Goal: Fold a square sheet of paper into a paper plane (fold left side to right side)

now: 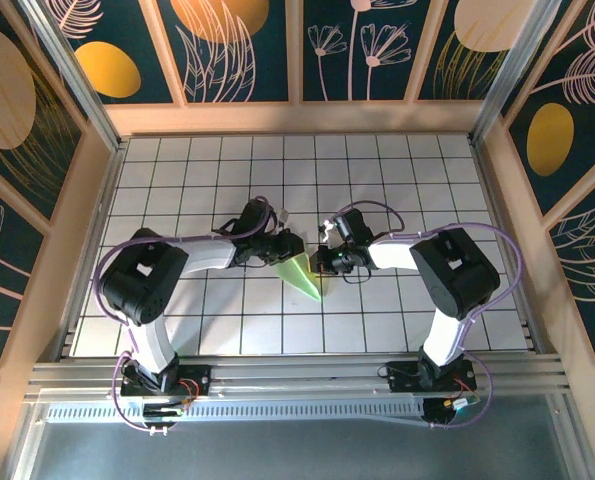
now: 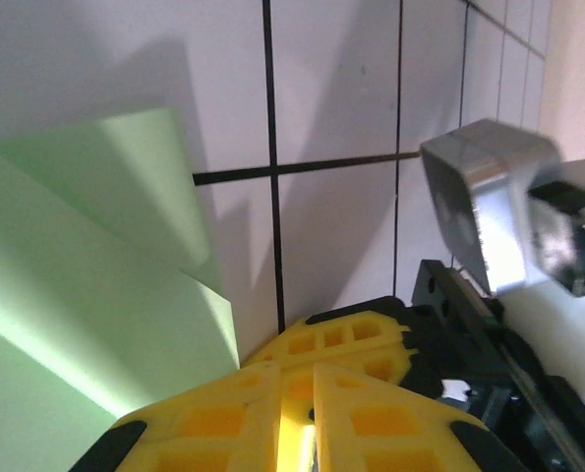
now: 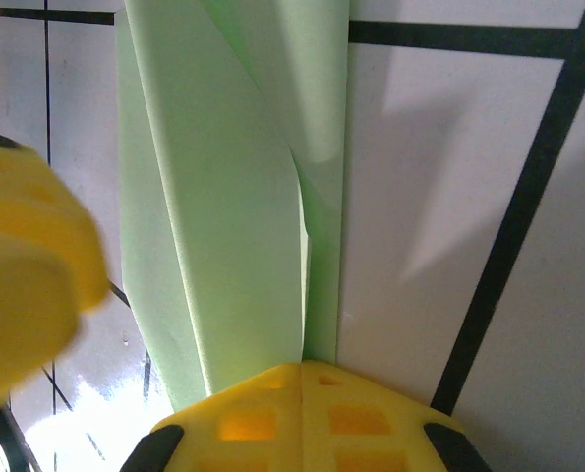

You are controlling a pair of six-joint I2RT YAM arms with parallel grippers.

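Observation:
The pale green paper lies folded into a narrow pointed shape on the white tiles, its tip toward the near right. My left gripper is at its wide far-left end. In the left wrist view the yellow fingers stand almost together with a thin slit between them, and the paper runs off to their left. I cannot tell whether the slit holds anything. My right gripper is shut, its joined tips pressed at the edge of the creased paper, whose flap curls up.
The right gripper's yellow fingers and its silver camera block sit close in front of the left gripper. A blurred yellow finger of the left gripper stands beside the paper. Wooden walls ring the tiled floor.

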